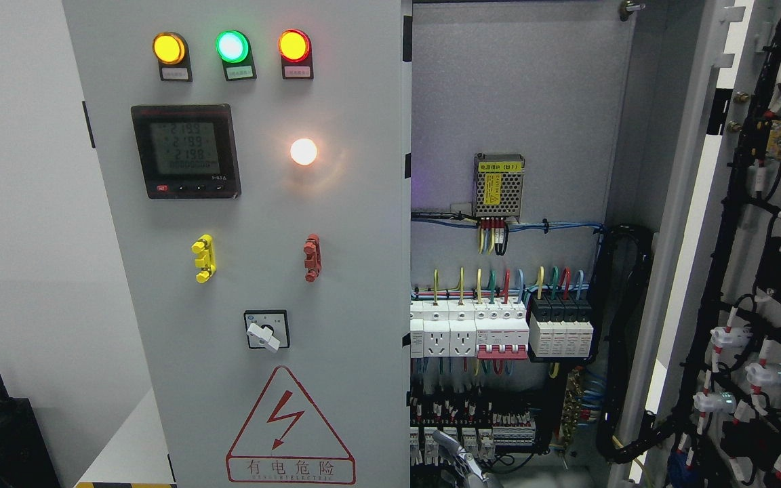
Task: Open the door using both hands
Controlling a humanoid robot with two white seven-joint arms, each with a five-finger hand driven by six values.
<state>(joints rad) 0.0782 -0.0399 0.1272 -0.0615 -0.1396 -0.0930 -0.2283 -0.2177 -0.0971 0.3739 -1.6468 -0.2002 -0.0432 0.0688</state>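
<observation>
Even, bright lighting; white lamp [303, 151] glares, cabinet interior [512, 102] dimmer.

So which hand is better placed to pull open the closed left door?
Probably the right hand: it shows at the bottom edge, close to the free edge of the closed door. The left hand is out of view.

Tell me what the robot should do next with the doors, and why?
Probably reach for the inner edge of the left door and pull it outward. The right door already stands wide open, while the left one is shut. Only part of a hand shows at the bottom.
</observation>
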